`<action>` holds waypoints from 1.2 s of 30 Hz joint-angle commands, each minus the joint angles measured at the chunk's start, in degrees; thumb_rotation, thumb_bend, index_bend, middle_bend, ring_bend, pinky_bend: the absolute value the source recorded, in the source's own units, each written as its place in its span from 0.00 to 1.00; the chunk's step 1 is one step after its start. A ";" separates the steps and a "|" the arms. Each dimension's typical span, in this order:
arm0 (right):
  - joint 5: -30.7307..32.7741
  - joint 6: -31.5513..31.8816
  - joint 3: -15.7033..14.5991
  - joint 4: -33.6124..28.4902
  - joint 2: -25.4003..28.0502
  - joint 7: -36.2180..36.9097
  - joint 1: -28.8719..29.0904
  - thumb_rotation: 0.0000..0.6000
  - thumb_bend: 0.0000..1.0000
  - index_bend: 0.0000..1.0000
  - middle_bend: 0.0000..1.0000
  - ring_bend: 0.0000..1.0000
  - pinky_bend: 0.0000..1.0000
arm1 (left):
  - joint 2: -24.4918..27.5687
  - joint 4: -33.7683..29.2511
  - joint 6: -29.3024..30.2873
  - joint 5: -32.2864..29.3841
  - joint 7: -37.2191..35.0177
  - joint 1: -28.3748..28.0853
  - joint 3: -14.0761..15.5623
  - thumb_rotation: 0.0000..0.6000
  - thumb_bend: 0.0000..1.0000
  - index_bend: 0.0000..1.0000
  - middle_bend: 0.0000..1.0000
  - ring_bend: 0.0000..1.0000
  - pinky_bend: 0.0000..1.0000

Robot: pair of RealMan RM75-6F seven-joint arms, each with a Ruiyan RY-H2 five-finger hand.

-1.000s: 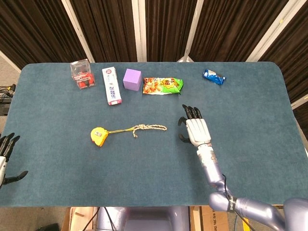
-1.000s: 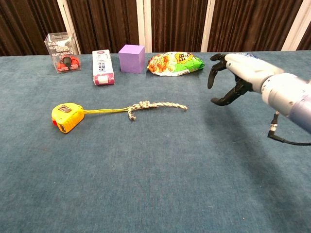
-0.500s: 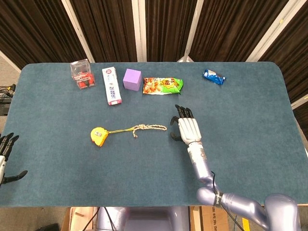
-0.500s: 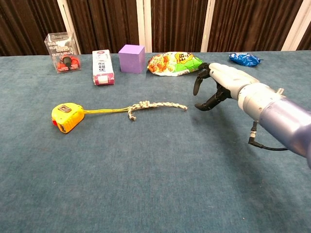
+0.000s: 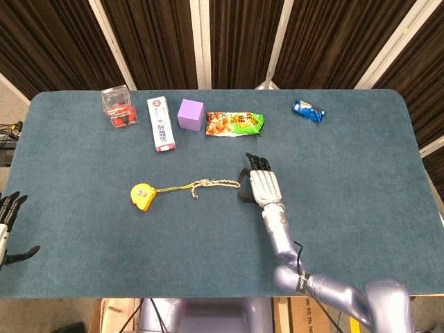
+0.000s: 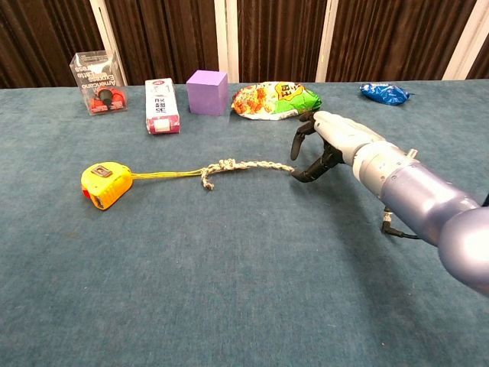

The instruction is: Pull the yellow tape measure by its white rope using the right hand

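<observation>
Blue-green felt covers the table (image 5: 361,201), and dark pleated curtains with pale posts hang behind its far edge. The yellow tape measure (image 5: 142,195) lies left of centre, its white rope (image 5: 220,184) trailing right across the cloth. The right hand (image 5: 261,186) sits at the rope's free end, dark fingers (image 6: 300,134) curled apart in a loose claw, thumb low by the rope tip; touching or just short, hard to say from here. Nothing gripped. The left hand (image 5: 7,225) hangs off the near-left corner, fingers spread. Along the far edge: clear box (image 5: 118,106), white carton (image 5: 161,123), purple cube (image 5: 191,114), snack bag (image 5: 234,123), blue packet (image 5: 307,110).
</observation>
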 commanded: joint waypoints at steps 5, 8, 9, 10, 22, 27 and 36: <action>0.73 -0.51 0.69 2.20 -1.81 0.49 1.27 1.00 0.34 0.54 0.09 0.00 0.00 | 0.35 -0.17 -0.24 -0.30 -0.90 0.06 -0.02 1.00 0.00 0.00 0.00 0.00 0.00; 0.82 -0.49 0.76 2.86 -2.47 0.67 1.58 1.00 0.36 0.55 0.10 0.00 0.00 | 0.54 -0.22 -0.37 -0.65 -1.42 0.10 -0.11 1.00 0.00 0.00 0.00 0.00 0.00; 0.82 -0.39 0.86 3.00 -2.65 0.78 1.66 1.00 0.36 0.55 0.10 0.00 0.00 | 0.59 -0.26 -0.35 -0.67 -1.54 0.13 -0.13 1.00 0.00 0.00 0.00 0.00 0.00; 0.80 -0.26 0.94 3.22 -2.86 0.89 1.76 1.00 0.36 0.55 0.10 0.00 0.00 | 0.65 -0.27 -0.29 -0.65 -1.65 0.17 -0.12 1.00 0.00 0.00 0.00 0.00 0.00; 1.02 -0.45 0.83 5.01 -4.25 0.79 2.44 1.00 0.41 0.57 0.11 0.00 0.00 | 0.89 -0.20 0.09 -0.72 -2.58 0.53 -0.12 1.00 0.00 0.00 0.00 0.00 0.00; 0.78 -0.42 0.79 5.69 -4.64 1.04 2.64 1.00 0.41 0.57 0.11 0.00 0.00 | 0.91 -0.23 0.18 -0.73 -2.58 0.61 -0.13 1.00 0.00 0.00 0.00 0.00 0.00; 0.71 -0.24 0.86 5.50 -4.86 1.33 2.61 1.00 0.47 0.65 0.14 0.00 0.00 | 0.92 -0.26 0.25 -0.64 -2.66 0.66 -0.13 1.00 0.00 0.00 0.00 0.00 0.00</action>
